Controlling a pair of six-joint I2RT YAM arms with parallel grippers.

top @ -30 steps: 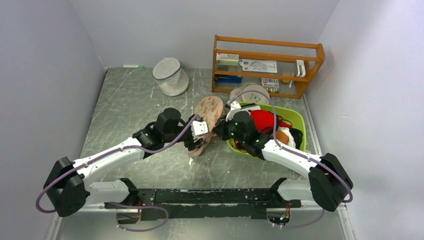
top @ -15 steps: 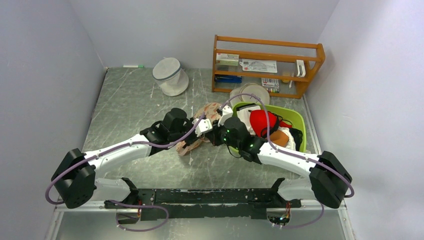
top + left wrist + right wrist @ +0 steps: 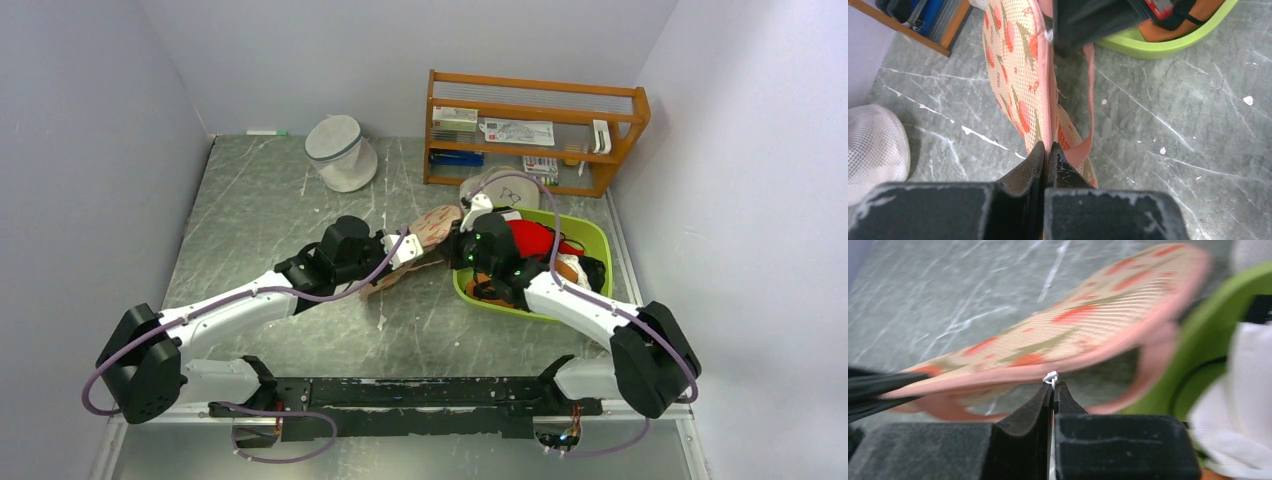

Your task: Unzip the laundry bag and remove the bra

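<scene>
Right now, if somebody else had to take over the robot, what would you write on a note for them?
Left gripper: jaws shut on the edge of the laundry bag, holding it up on its edge over the table.
Right gripper: jaws shut on the white zipper pull at the bag's seam, beside the green basket.
Done: bag pinched from both sides. The seam between the grippers looks closed.
Left to do: pull the zip open, then take out the bra, which shows in no view.

Table (image 3: pixel 250 225) bears rack (image 3: pixel 535 130), basket (image 3: pixel 575 222), mesh bag (image 3: pixel 340 152), perhaps pen (image 3: pixel 266 132).
</scene>
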